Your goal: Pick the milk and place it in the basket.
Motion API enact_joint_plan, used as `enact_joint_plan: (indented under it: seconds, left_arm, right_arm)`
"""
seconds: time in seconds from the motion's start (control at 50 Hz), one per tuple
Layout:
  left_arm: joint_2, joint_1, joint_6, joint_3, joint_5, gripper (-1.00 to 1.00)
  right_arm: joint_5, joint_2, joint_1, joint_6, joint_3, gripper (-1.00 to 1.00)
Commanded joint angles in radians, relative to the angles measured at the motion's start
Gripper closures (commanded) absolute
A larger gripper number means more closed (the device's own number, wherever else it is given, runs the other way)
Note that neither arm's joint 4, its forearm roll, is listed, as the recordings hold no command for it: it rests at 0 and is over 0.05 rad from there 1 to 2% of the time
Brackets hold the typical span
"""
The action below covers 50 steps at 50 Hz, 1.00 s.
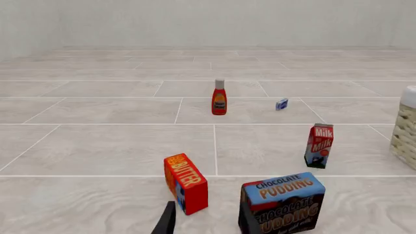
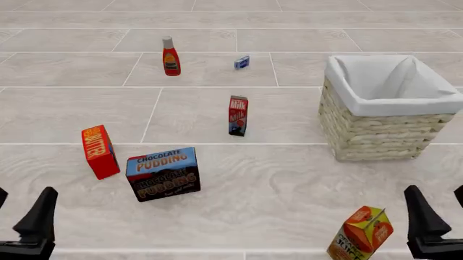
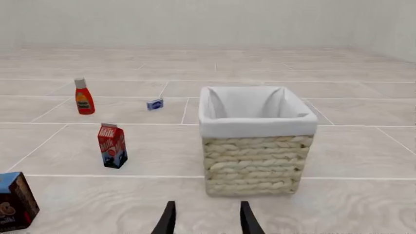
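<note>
The milk [image 2: 238, 115] is a small carton with a red top and a dark lower part, standing upright on the tiled surface near the middle. It also shows as the milk [image 1: 319, 145] in the left wrist view and as the milk [image 3: 112, 145] in the right wrist view. The basket [image 2: 383, 135], woven with a white lining, stands to the right of the milk; its inside looks empty in the basket [image 3: 256, 141]. My left gripper [image 2: 20, 211] is open at the near left edge, far from the milk. My right gripper [image 2: 441, 208] is open at the near right, in front of the basket.
A red butter box [image 2: 99, 151] and a chocolate pudding box [image 2: 162, 173] stand close in front of the left gripper. An orange juice carton [image 2: 360, 234] stands beside the right gripper. Farther back are a ketchup bottle [image 2: 171, 56] and a small blue box [image 2: 242, 62].
</note>
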<state>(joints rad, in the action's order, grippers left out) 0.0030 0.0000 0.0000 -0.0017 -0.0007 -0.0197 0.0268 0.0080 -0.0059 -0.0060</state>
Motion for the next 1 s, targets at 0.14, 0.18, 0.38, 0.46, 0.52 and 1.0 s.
enact_joint_plan:
  seconds: [0.14, 0.18, 0.38, 0.46, 0.52, 1.0]
  left_arm:
    - [0.005, 0.0, 0.0, -0.003, -0.001, -1.0]
    - [0.005, 0.0, 0.0, -0.003, -0.001, -1.0]
    - [0.005, 0.0, 0.0, -0.003, -0.001, -1.0]
    - [0.005, 0.0, 0.0, -0.003, -0.001, -1.0]
    - [0.005, 0.0, 0.0, -0.003, -0.001, -1.0]
    - [0.005, 0.0, 0.0, -0.003, -0.001, -1.0]
  right_arm:
    - [-0.152, 0.341, 0.079, -0.022, -0.069, -1.0]
    - [-0.141, 0.373, 0.063, -0.035, -0.107, -1.0]
    - [-0.059, 0.5, 0.133, -0.101, -0.289, -1.0]
    - [-0.05, 0.586, 0.135, -0.142, -0.354, -1.0]
    - [0.003, 0.616, 0.178, -0.145, -0.439, -1.0]
    - [0.244, 0.994, 0.35, -0.181, -0.854, -1.0]
